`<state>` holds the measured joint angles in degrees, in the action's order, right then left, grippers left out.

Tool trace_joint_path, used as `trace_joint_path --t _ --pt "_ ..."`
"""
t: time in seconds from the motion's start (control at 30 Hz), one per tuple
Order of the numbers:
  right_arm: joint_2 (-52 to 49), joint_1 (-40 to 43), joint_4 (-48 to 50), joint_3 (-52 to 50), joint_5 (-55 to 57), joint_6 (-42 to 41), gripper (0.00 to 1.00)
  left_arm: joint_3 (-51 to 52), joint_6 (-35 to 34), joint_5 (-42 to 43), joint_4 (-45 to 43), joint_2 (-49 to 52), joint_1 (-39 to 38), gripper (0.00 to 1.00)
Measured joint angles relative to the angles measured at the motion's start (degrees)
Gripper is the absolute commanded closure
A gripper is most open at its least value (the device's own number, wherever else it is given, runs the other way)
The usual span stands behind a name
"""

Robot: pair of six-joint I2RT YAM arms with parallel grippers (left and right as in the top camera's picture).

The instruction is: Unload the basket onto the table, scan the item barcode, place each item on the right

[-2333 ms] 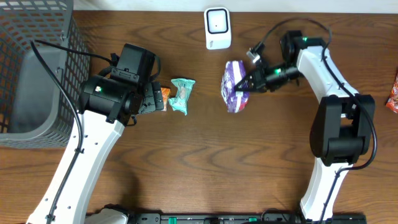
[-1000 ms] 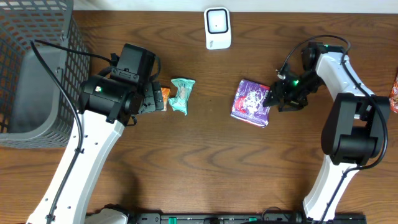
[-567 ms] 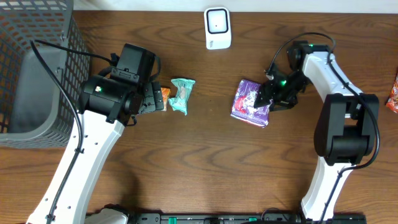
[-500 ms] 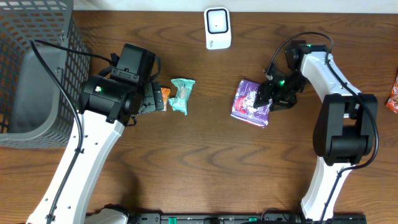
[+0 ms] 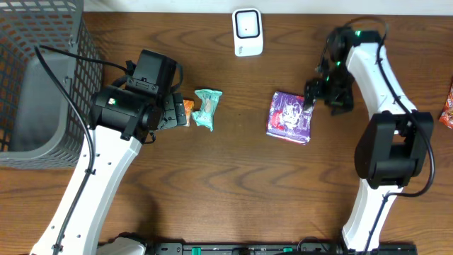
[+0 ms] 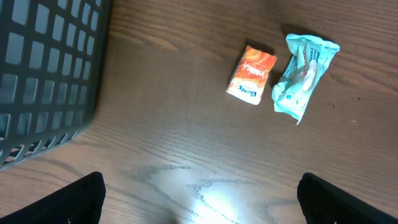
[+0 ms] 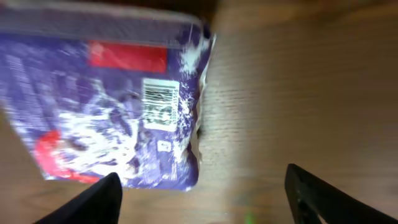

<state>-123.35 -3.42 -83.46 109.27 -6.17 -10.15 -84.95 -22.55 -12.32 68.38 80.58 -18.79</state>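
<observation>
- A grey mesh basket (image 5: 42, 21) stands at the far-left corner of the wooden table (image 5: 233, 184).
- A crumpled teal wrapper (image 5: 207, 108) lies left of the table's centre.
- A small orange packet (image 5: 186, 108) lies just beside it, on the basket side.
- A red-orange bag (image 5: 447, 106) is cut off at the right edge.

Left hand (image 6: 202, 198) (right hand (image 7: 202, 194) too) splayed.

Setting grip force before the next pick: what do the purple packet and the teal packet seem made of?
Purple packet: likely glossy printed plastic film, given its sheen and crimped side seam. Teal packet: probably thin plastic wrap, crinkled, creased, slightly shiny. Contents cannot be told.
</observation>
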Motion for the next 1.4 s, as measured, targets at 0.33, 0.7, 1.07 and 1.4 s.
trace_joint_path --t 0.33,0.7,1.07,1.4 --pt "0.0 -7.5 1.0 4.0 4.7 -2.6 0.13 0.0 0.0 0.0 0.0 0.0 0.0 0.02" --pt "0.0 -19.3 5.1 4.0 20.7 -12.3 0.12 0.0 0.0 0.0 0.0 0.0 0.0 0.02" --pt "-1.4 -25.9 9.2 4.0 26.6 -18.8 0.12 0.0 0.0 0.0 0.0 0.0 0.0 0.02" --pt "-10.4 -28.6 7.3 4.0 29.6 -21.4 0.13 0.0 0.0 0.0 0.0 0.0 0.0 0.02"
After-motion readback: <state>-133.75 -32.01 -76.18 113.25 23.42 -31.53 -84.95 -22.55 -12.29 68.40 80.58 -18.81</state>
